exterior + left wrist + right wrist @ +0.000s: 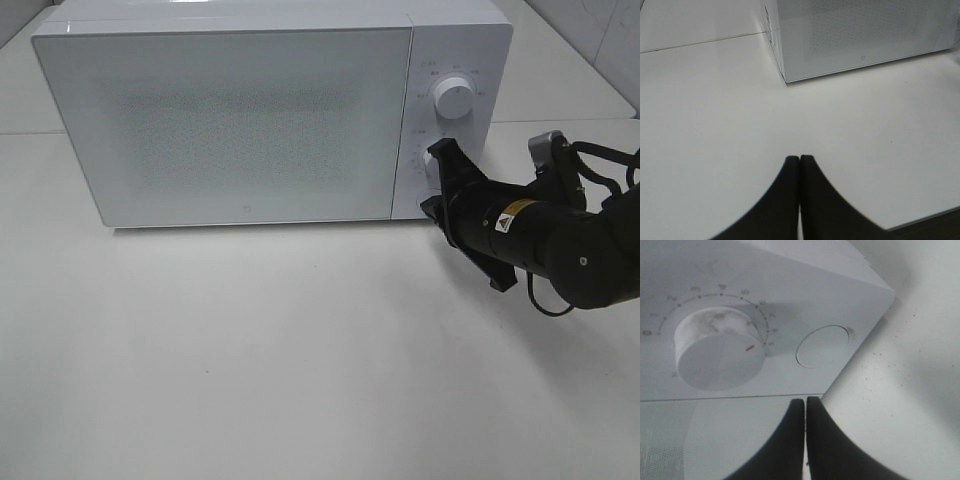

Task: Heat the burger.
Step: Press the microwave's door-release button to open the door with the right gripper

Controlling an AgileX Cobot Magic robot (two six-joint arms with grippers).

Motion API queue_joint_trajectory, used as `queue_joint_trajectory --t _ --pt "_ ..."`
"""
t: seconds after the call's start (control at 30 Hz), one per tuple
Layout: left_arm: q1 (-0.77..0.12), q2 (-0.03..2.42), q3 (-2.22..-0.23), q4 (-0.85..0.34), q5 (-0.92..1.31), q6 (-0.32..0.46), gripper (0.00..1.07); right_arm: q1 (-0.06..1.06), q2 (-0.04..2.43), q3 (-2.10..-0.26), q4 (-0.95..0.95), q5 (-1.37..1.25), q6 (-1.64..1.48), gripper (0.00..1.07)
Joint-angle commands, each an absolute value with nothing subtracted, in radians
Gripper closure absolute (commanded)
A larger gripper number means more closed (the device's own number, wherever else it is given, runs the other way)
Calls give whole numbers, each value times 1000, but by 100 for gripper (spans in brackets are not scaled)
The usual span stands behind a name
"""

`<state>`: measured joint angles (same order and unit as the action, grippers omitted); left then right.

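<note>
Here, closed microwave (240, 120), right gripper (805, 405) near its numbered dial (720, 347).

A white microwave (250, 120) stands with its door shut on a pale table (300, 380), its near corner well ahead of the fingers of the left gripper (799, 159). Just beyond the fingertips of the right gripper (805, 401) sits its numbered dial (720, 347), smudged grey, its red mark turned toward the round button (822, 346) beside it. A second knob (455, 98) sits higher on the panel.
</note>
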<state>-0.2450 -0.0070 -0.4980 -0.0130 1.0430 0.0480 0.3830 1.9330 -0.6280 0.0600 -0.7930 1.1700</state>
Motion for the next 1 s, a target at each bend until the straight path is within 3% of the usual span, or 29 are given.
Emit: queue_joint_trajectory --t 0.03,1.0 --pt "-243 -9 -495 -12 1034 43 107 385 1946 -657 66 -807 1159 107" --pt "-243 -9 -495 -12 1034 43 107 384 2067 -739 150 -919 1170 107"
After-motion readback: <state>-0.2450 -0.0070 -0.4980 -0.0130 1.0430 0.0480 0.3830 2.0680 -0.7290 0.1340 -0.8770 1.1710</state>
